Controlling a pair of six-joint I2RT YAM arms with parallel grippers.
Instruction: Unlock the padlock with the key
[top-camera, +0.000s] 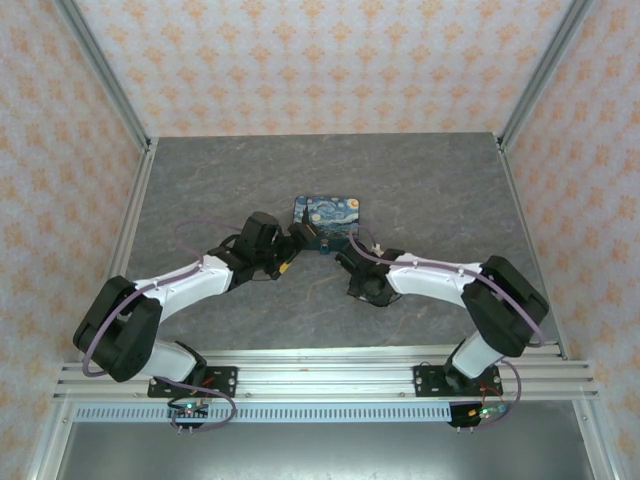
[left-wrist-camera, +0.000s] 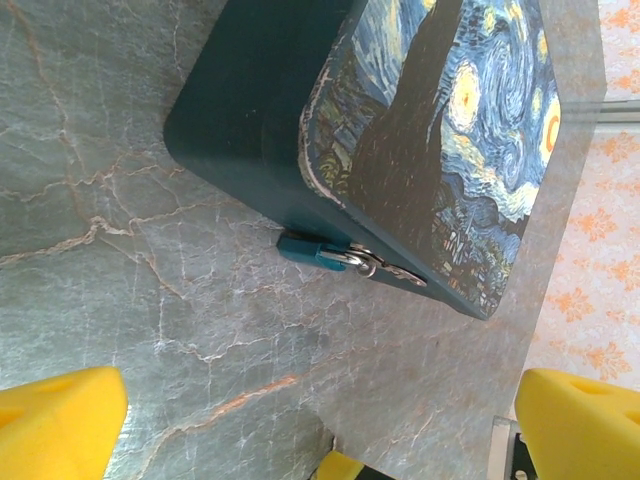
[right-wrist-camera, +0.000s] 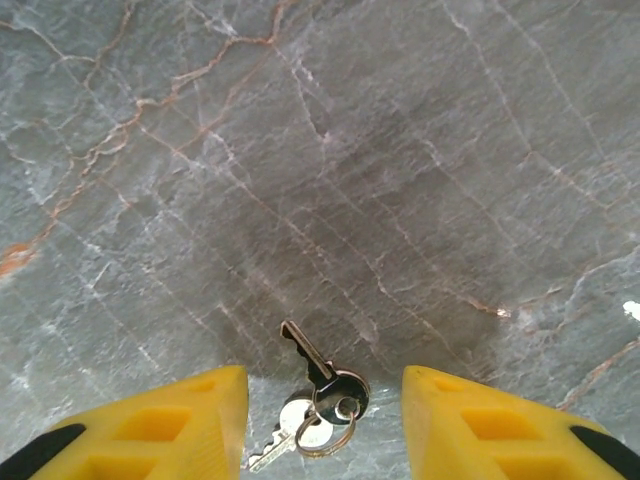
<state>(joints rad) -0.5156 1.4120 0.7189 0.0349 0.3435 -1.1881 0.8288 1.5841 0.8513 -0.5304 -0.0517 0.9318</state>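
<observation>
Now the pickup: right gripper (right-wrist-camera: 322, 380), jaws apart, straddles the key (right-wrist-camera: 305, 350) on the table (right-wrist-camera: 300, 150); left gripper (left-wrist-camera: 315, 395) gapes empty near the padlock (left-wrist-camera: 305, 248). Next, I'd say: pinch that key cleanly.

place: lab test cell | cues: aluminium frame (top-camera: 320, 370), patterned wall panels (top-camera: 320, 60), grey tabletop (top-camera: 430, 180)

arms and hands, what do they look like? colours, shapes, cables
The left arm and right arm have white link shells, black joints and a thin purple cable looped alongside. Each sits on a black base plate. The left hand and right hand have blocky yellow fingers with recessed pockets, black further back.
</observation>
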